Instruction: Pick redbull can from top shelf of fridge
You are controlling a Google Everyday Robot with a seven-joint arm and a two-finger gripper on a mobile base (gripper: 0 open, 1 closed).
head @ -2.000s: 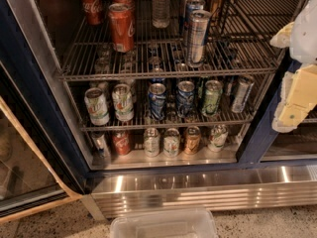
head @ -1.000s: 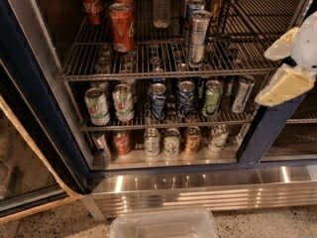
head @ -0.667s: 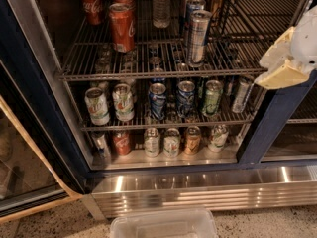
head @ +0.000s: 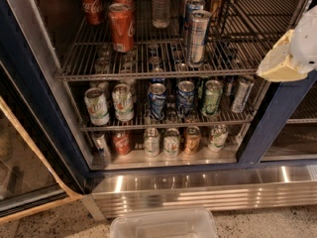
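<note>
Cans fill the fridge [head: 270, 118], whose dark blue frame surrounds three levels of stock. The redbull can [head: 197, 37] stands upright on the top shelf [head: 148, 75], right of the shelf's middle and near the front rail. It is silver with blue panels and taller than the soda cans around it. Just behind it stands a second slim can [head: 194, 5] of similar look. To its left, apart from it, a red Coca-Cola can [head: 122, 28] stands near the front, and another Coca-Cola can [head: 92, 4] stands further back and left. A clear water bottle [head: 161, 6] stands toward the back, between the red cans and the slim ones.

The end effector [head: 280, 62] hangs at the right edge of the view, in front of the fridge's blue upright post, at about the height of the top shelf's front rail. It is to the right of the redbull can and well apart from it. Only a cream-coloured part and a white part behind it show; it is drawn shut.

On the middle shelf [head: 163, 127] a row of assorted cans stands upright, and a lower row of cans [head: 171, 142] stands beneath it. Below the frame runs a ribbed steel base panel [head: 198, 188]. A clear plastic bin [head: 166, 224] sits on the speckled floor just in front of it. A glass door [head: 25, 177] stands open at the left.
</note>
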